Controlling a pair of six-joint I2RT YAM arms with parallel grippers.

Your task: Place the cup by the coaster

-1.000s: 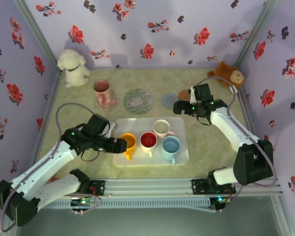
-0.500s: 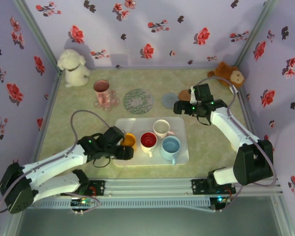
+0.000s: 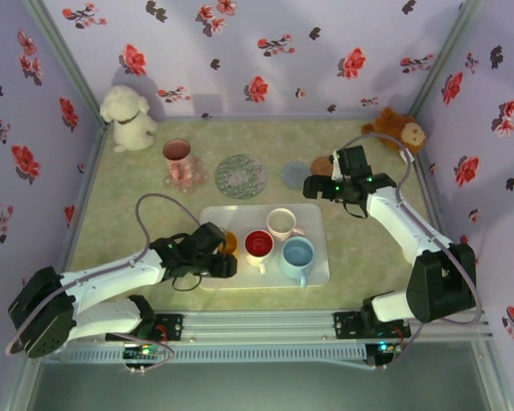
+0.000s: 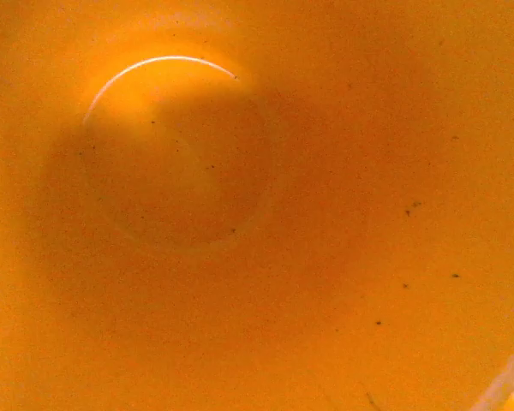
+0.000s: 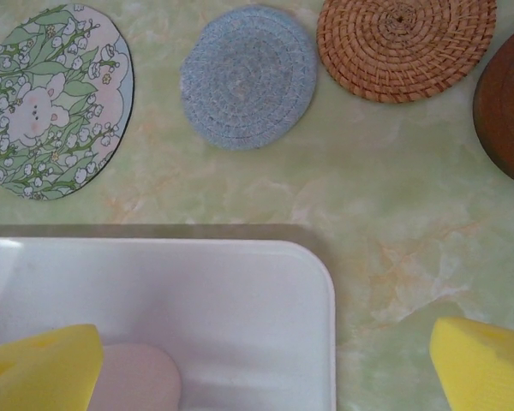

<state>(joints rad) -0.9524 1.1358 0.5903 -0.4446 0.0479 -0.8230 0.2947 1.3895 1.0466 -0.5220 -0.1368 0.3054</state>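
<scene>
Left wrist view: glossy orange ceramic cup (image 4: 180, 163) seen straight down its mouth. Smooth inner wall, round flat bottom, a few dark specks, thin curved glint. Cup upright, long axis vertical, mouth up twd the cam.

Top view: L gripper (image 3: 221, 259) sits right over that cup. A sliver of orange rim shows past the jaws on the far side; handle hidden, so can't tell which way it points. Can't tell whether L jaws grip the cup or just straddle it. Cup stands at the left end of a white rectangular tray (image 3: 315, 272).

To the right of L jaws, same tray: red-inside cup (image 3: 259, 244), light-blue cup (image 3: 297, 254), pale cream cup (image 3: 281, 223) farther back.

R gripper (image 3: 315, 187) hangs above tray's far right corner, jaws wide apart, nothing btwn them. Its yellow pads (image 5: 43, 364) frame the tray corner and the cream cup's handle.

Beyond R jaws, on green marbled tabletop (image 5: 394, 257):
- round coaster w/ green floral print and a pale animal figure (image 5: 56, 98), to the left
- round blue woven coaster (image 5: 248, 77), ahead
- round rattan coaster (image 5: 407, 43), to the right
- dark brown round coaster (image 5: 507, 103), farthest right

All four lie well apart from the orange cup.
</scene>
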